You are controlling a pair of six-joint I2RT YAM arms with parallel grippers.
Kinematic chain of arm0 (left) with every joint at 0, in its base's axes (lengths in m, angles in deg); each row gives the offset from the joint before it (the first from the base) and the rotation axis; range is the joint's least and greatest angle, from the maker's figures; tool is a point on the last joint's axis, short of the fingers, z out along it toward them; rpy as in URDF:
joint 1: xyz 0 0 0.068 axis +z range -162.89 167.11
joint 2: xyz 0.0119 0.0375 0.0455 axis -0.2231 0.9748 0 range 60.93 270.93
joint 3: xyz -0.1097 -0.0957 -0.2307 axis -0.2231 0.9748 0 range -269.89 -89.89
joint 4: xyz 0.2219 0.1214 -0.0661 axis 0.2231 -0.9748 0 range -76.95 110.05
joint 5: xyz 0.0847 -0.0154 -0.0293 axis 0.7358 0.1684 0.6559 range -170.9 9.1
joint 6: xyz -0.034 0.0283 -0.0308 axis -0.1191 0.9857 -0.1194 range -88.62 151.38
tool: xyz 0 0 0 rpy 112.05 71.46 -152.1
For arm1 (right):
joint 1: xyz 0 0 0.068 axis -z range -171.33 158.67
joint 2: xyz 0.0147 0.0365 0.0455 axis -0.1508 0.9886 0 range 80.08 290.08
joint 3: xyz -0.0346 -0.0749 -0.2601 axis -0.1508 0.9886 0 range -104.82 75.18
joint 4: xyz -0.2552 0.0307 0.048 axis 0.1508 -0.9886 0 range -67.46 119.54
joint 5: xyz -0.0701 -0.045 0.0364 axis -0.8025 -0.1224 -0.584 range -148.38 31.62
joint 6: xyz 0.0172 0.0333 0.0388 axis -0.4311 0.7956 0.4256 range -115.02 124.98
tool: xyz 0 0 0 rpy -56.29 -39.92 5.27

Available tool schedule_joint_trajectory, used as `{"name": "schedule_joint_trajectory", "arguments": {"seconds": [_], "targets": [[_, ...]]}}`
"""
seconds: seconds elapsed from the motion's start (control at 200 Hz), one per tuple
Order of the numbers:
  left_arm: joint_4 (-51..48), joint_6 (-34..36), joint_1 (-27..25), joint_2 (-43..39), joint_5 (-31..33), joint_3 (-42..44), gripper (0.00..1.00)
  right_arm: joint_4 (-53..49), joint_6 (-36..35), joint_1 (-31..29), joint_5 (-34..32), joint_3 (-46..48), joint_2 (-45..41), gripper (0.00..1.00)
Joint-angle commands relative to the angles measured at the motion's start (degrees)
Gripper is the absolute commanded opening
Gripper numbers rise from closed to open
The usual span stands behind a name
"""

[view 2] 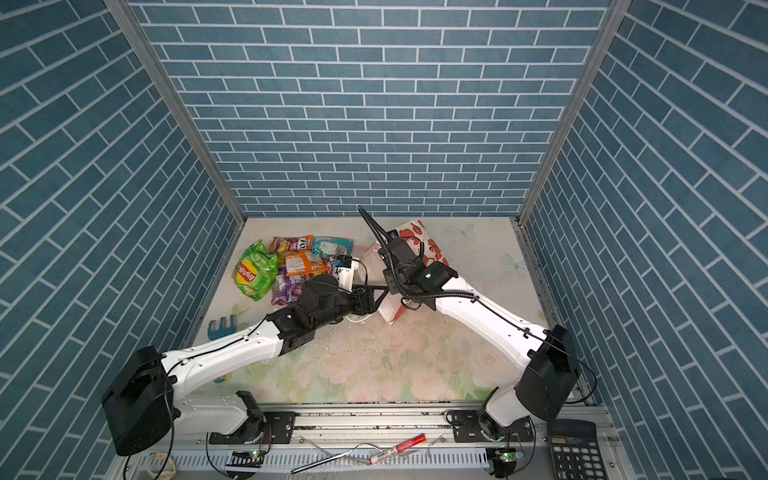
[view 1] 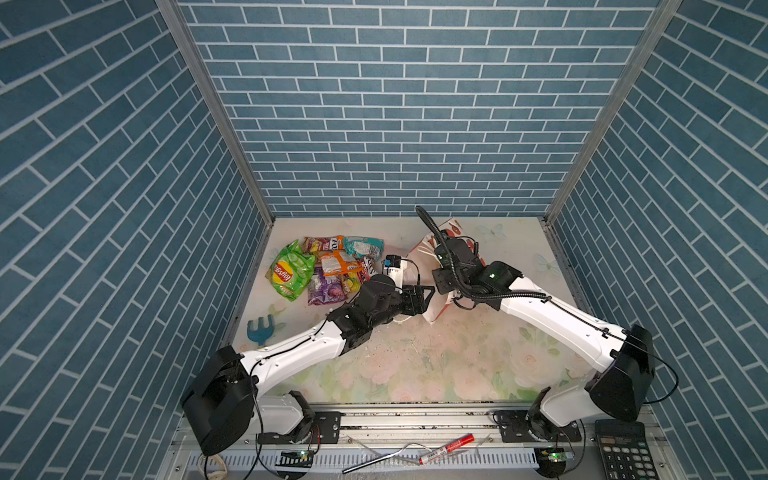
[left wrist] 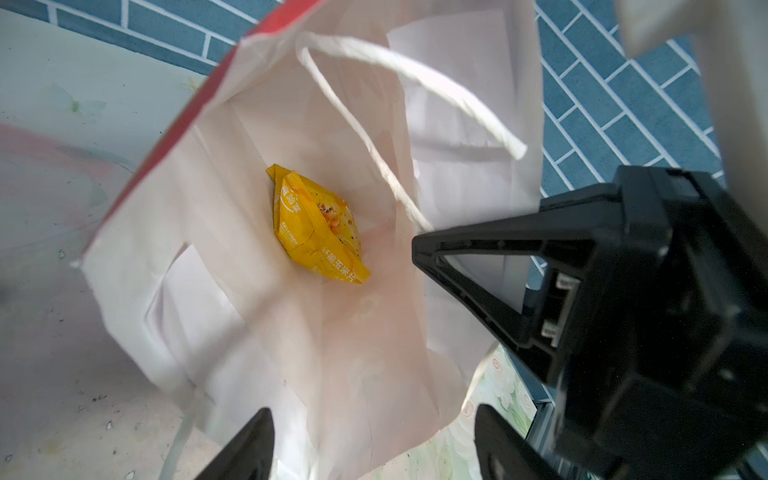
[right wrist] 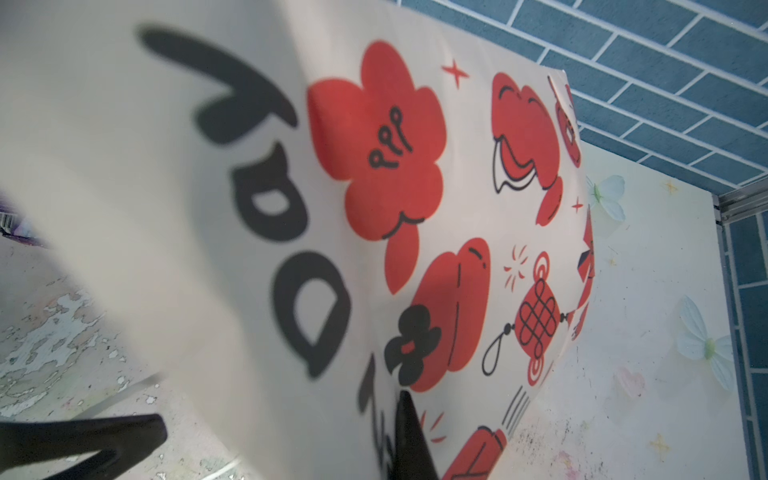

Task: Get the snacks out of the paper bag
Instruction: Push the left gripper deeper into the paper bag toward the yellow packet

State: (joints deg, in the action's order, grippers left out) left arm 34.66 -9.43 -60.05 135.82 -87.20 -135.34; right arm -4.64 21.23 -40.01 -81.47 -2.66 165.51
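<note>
Floral tabletop (view 1: 415,365); paper bag (left wrist: 232,208) holds yellow packet (left wrist: 316,224).

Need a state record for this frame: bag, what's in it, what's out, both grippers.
bag: paper bag, tipped, mouth facing the left gripper
in bag: one yellow packet visible, at the bottom
out of bag: snack pile, left of the bag in both top views
left gripper: jaws open at the bag mouth, holding nothing
right gripper: jaws shut on the bag wall
other: blue rake, apart from the pile
task: not done, yellow packet not yet out
</note>
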Motion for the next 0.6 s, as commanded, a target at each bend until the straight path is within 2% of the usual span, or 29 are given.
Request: {"name": "schedule_joint_trajectory", "arguments": {"seconds": [0.0, 0.595], "targets": [[-0.9, -1.4, 0.0, 0.5, -0.4, -2.2, 0.77, 1.6, 2.3, 0.2, 0.7, -0.3, -1.3, 0.0], [0.5, -1.7, 0.5, 9.4, 0.9, -8.9, 0.72, 4.8, 2.8, 0.2, 1.6, 2.8, -4.6, 0.0]]}}
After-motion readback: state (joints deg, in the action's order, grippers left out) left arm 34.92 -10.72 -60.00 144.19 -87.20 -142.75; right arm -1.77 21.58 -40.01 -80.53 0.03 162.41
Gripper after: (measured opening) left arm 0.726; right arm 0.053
